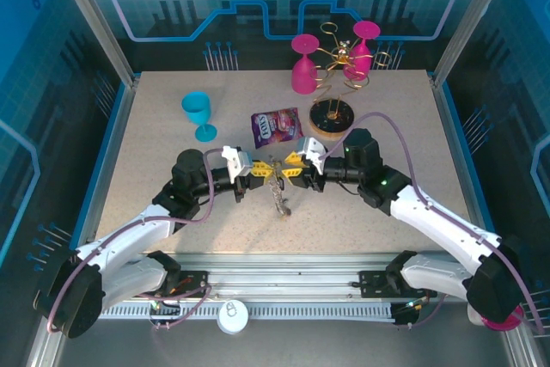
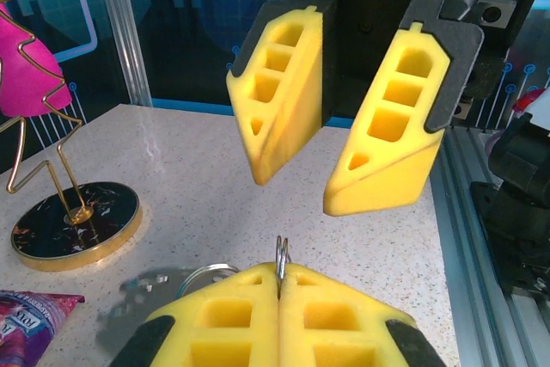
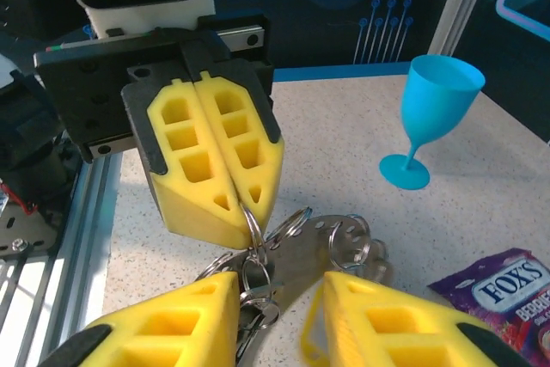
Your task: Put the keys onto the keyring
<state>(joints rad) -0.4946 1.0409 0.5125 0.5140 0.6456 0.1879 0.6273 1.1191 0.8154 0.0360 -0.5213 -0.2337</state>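
Note:
My left gripper (image 1: pixel 268 170) is shut on the keyring (image 2: pixel 281 255), a grey metal split ring that pokes up between its yellow fingertips. In the right wrist view the left gripper (image 3: pixel 249 211) holds that ring (image 3: pixel 252 223) above the table. Smaller rings and the keys (image 3: pixel 253 324) dangle from it. The keys (image 1: pixel 281 201) hang just below where both grippers meet. My right gripper (image 3: pixel 279 279) is open, its fingers on either side of the hanging bunch without closing on it. It faces the left gripper tip to tip (image 2: pixel 296 191).
A flat grey metal piece with holes (image 3: pixel 352 242) hangs in the bunch with more rings on it. Behind stand a purple snack packet (image 1: pixel 275 126), a blue goblet (image 1: pixel 199 113), a round wooden base (image 1: pixel 332 118) and a gold wire rack (image 1: pixel 339 62) holding pink glasses.

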